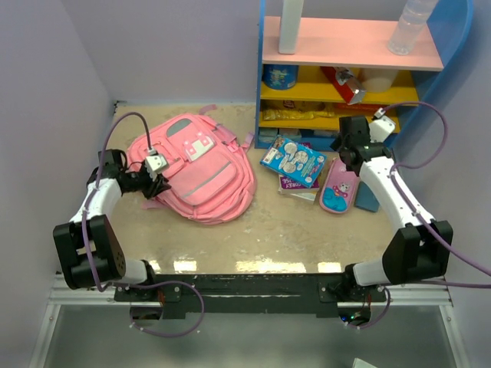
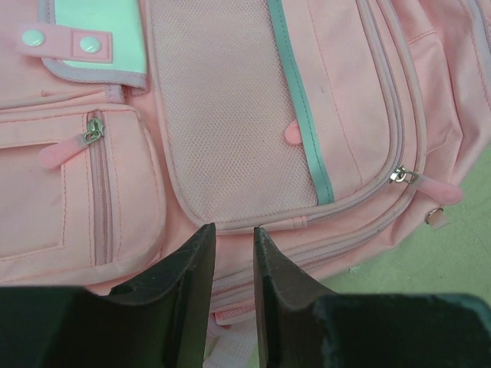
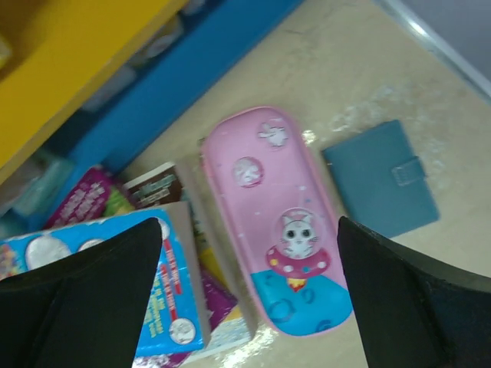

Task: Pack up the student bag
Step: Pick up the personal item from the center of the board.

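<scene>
Soft pink fabric backpack (image 1: 199,172) may just slide over the surface (image 1: 291,238) if you tug: it is limp, zips seemingly closed. It lies front-up at left, long axis near-to-far, top toward the back wall. Your left jaws sit almost together at its edge; I cannot tell if they pinch cloth. Right jaws gape wide.

Left arm (image 1: 100,195) bent inward, jaws a narrow gap apart; right arm (image 1: 387,184) stretched forward, jaws wide.
</scene>
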